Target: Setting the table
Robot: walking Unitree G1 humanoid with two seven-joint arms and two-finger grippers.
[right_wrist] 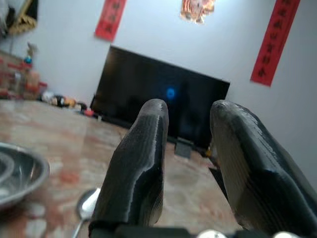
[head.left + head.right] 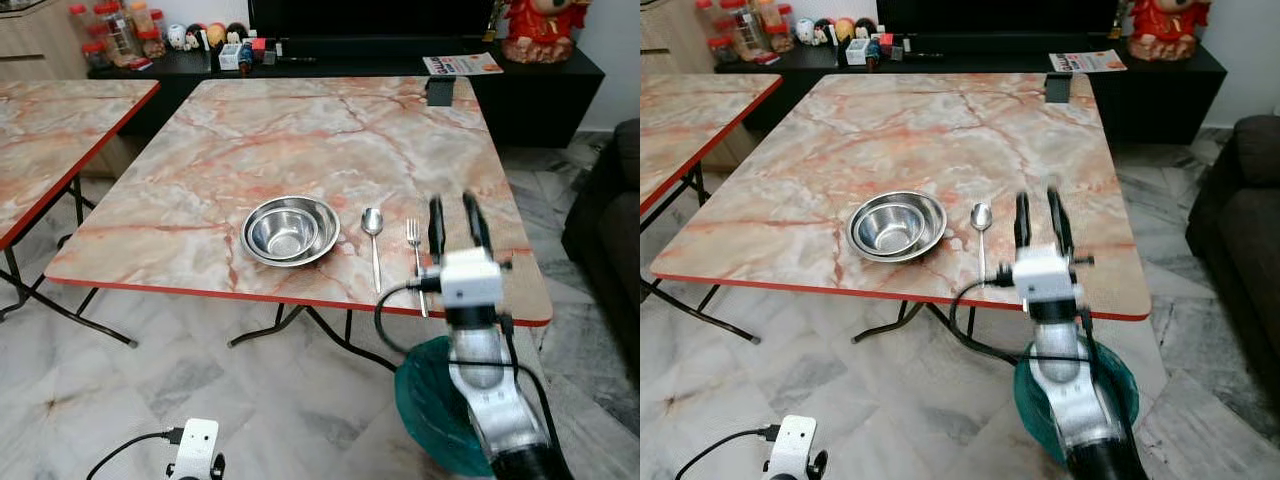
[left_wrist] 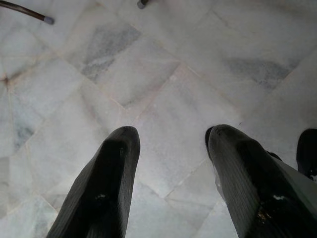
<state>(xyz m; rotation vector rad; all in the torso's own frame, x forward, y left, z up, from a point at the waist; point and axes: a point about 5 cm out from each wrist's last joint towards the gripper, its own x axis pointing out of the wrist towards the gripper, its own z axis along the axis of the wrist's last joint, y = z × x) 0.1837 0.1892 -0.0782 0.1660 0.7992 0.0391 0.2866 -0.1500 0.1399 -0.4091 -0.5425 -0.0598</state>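
Fork [image 2: 415,250] near table [image 2: 200,285] front edge, right gripper [image 2: 453,222] fingers parted beside it

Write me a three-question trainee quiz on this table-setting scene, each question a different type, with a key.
1. True or false: the spoon lies between the steel bowl and the fork.
2. Multiple choice: where is the right gripper? A) inside the bowl B) above the table's near edge, beside the fork C) down by the floor
3. Fill in: the left gripper hangs with open fingers over the marble ___.

Key
1. True.
2. B; its fingers are open and hold nothing.
3. Floor.
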